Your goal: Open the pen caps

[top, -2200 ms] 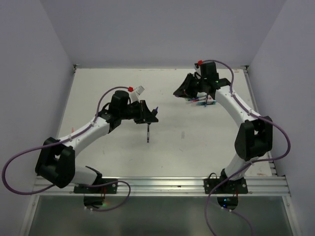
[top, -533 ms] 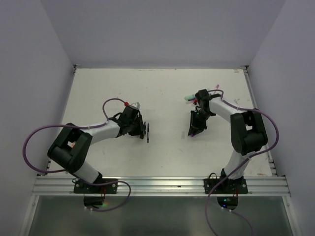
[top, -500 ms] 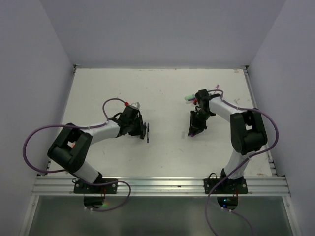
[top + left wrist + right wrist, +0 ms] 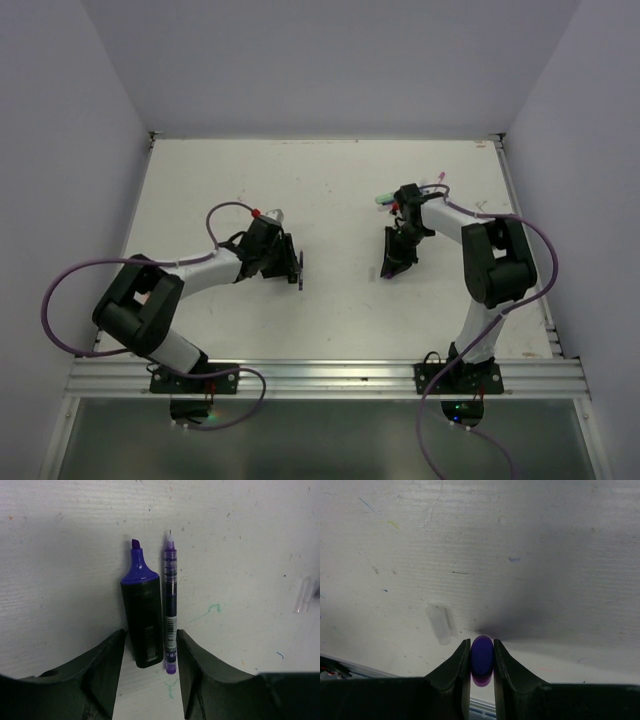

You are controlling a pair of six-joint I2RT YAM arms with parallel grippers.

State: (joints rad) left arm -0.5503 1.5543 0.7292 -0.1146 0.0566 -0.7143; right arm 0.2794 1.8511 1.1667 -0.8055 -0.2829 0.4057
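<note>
Looking through the left wrist camera, we see the left gripper (image 4: 150,640) low over the white table (image 4: 240,540). Its two fingers (image 4: 102,672) are spread apart and grasp nothing. Between them lie the back ends of two pens, parallel and touching along their sides. One is a thick highlighter (image 4: 144,610) with a black body and a bare purple chisel tip. The other is a thin purple pen (image 4: 170,595) whose fine point is also uncovered. Each finger stands just beside the pen on its own side, and we cannot tell if it touches. Well apart from the pens, at the right edge of this view, a small clear piece (image 4: 305,595) lies on the table; it looks like a cap.

In the right wrist view, the right gripper (image 4: 481,645) is clenched on a purple cap (image 4: 482,660). We see the cap end-on as a dark oval between the two fingertips, close above the table. Near it, to the left, a clear cap (image 4: 440,625) lies flat. We cannot say if it is the same piece as in the other view.

From above, both grippers are down at the middle of the table, well apart from each other. Behind the right one lie a green pen (image 4: 382,199) and, further right, a pink pen (image 4: 440,183), both too small for details.
</note>
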